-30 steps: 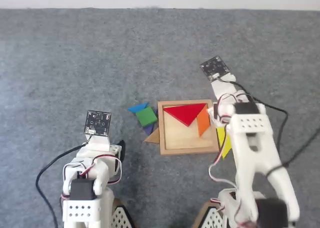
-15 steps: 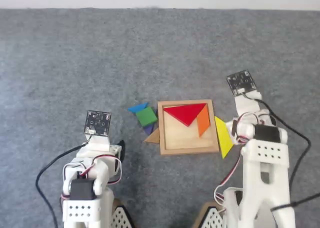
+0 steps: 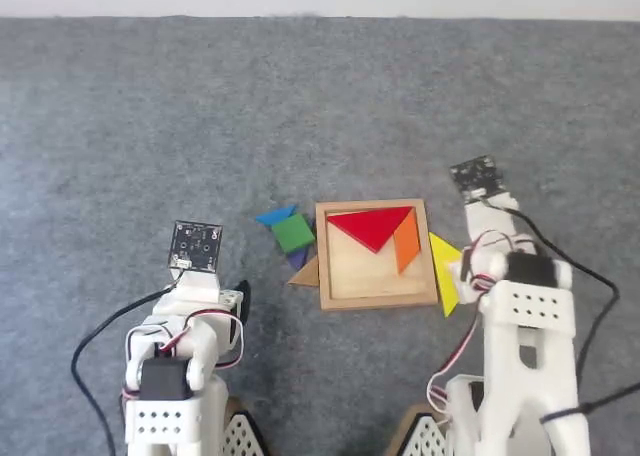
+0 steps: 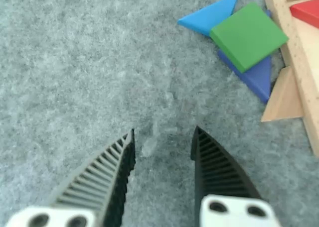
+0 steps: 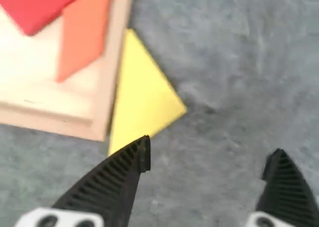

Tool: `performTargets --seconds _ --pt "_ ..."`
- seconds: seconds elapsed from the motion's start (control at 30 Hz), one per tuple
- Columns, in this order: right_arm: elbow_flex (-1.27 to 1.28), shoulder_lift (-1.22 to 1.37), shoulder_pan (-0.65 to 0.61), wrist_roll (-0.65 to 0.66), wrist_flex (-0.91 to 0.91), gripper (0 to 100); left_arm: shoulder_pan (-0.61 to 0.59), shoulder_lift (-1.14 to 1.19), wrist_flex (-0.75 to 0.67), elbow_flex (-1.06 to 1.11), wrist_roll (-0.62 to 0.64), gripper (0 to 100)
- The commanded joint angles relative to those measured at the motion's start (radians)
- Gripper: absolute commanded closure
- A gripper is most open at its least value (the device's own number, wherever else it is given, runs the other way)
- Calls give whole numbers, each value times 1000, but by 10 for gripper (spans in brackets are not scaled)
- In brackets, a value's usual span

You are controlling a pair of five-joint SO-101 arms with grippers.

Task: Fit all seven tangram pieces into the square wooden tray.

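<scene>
Jaws of right arm (image 3: 518, 311) gape beside yellow triangle (image 5: 141, 96).

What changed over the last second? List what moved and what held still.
The right arm swung off the tray's right edge, outward and slightly back. The right gripper is open over the carpet beside the yellow triangle, which is now uncovered. Nothing was visibly grasped or released. The left gripper, tray, red triangle, orange piece and green square stayed put.
</scene>
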Motion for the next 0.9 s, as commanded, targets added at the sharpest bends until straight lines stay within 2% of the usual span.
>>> performTargets --seconds 0.0,0.17,0.4,0.87 --pt "-132 101 -56 -74 7 718 -3 -11 2 -12 9 818" --pt "-322 371 -119 -86 30 690 -3 -11 2 -12 9 818" --pt "-474 679 -120 -78 53 602 -3 -11 2 -12 9 818" --pt "-470 776 -94 2 59 604 -3 -11 2 -12 9 818"
